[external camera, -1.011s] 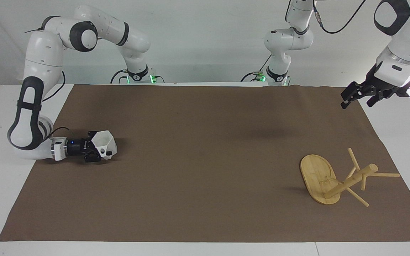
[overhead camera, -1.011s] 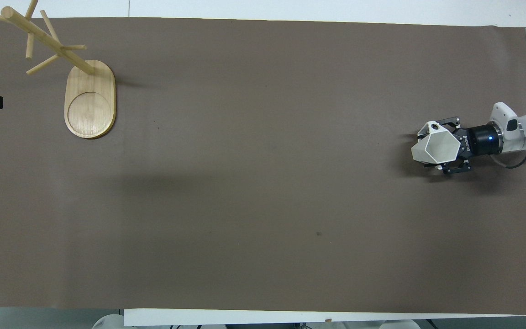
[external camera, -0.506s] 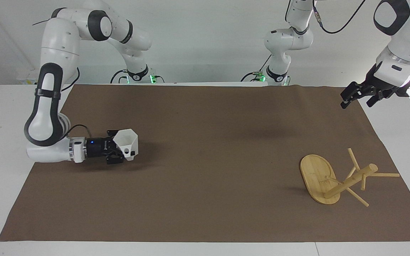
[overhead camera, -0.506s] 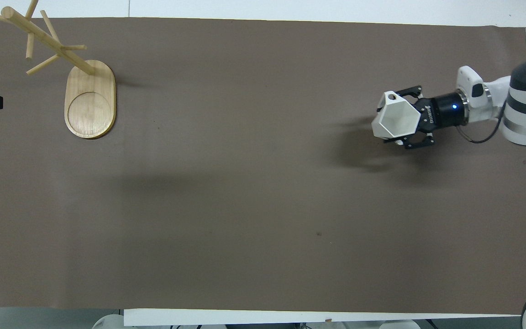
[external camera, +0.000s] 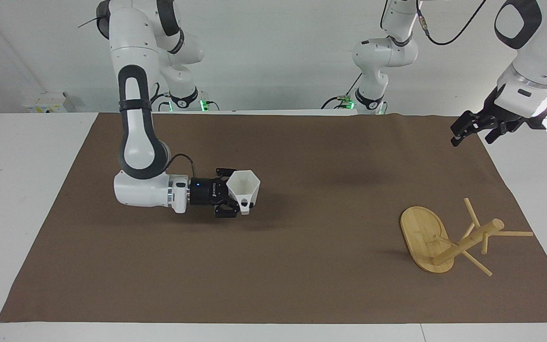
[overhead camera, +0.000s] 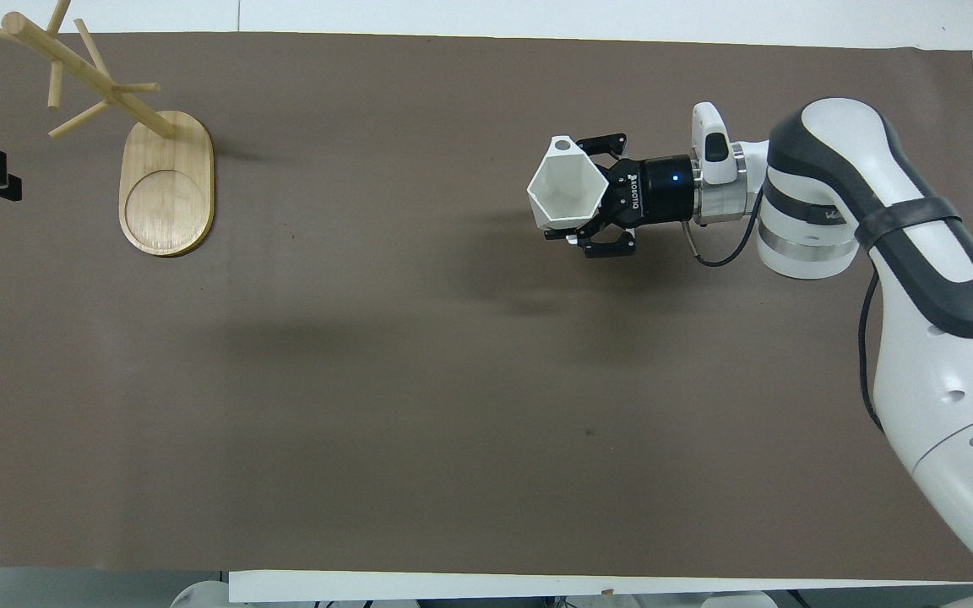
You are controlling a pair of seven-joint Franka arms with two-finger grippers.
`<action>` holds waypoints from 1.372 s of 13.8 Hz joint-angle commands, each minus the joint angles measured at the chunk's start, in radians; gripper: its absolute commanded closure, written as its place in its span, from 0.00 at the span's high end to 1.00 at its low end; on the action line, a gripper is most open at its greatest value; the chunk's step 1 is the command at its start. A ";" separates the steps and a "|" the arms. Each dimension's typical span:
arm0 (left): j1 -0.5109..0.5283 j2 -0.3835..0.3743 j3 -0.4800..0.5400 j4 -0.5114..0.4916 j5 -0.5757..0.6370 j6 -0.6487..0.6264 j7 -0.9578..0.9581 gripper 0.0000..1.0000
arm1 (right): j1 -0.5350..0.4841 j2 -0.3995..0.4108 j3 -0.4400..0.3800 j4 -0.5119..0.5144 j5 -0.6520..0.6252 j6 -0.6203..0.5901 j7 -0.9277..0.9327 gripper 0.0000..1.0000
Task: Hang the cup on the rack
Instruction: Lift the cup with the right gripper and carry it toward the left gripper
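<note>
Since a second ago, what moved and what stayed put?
The right gripper, still shut on the cup, carried it over the brown mat from the right arm's end toward the middle, closer to the rack. The rack stayed where it was, and the left gripper barely shifted, waiting above the mat's corner.

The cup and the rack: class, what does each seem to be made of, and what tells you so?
The cup, held in the right gripper: probably matte white plastic, judging by its flat hexagonal facets and even, dull colour. The rack: pale wood, likely bamboo, judging by its light tan tone and faint grain on the oval base, with a smooth finish.
</note>
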 commanded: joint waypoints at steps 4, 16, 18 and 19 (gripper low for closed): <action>-0.295 -0.098 0.000 -0.219 0.022 0.179 -0.533 1.00 | 0.172 -0.010 -0.006 -0.019 0.152 0.237 0.007 0.32; -0.491 0.152 -0.003 -0.133 0.010 0.477 -0.798 1.00 | 0.247 -0.012 -0.006 -0.025 0.232 0.340 0.006 0.33; -0.511 0.178 -0.003 -0.116 0.010 0.492 -0.807 1.00 | 0.247 -0.010 -0.006 -0.023 0.232 0.340 0.007 0.33; -0.516 0.183 -0.003 -0.114 0.010 0.498 -0.807 0.99 | 0.247 -0.012 -0.006 -0.023 0.232 0.342 0.007 0.33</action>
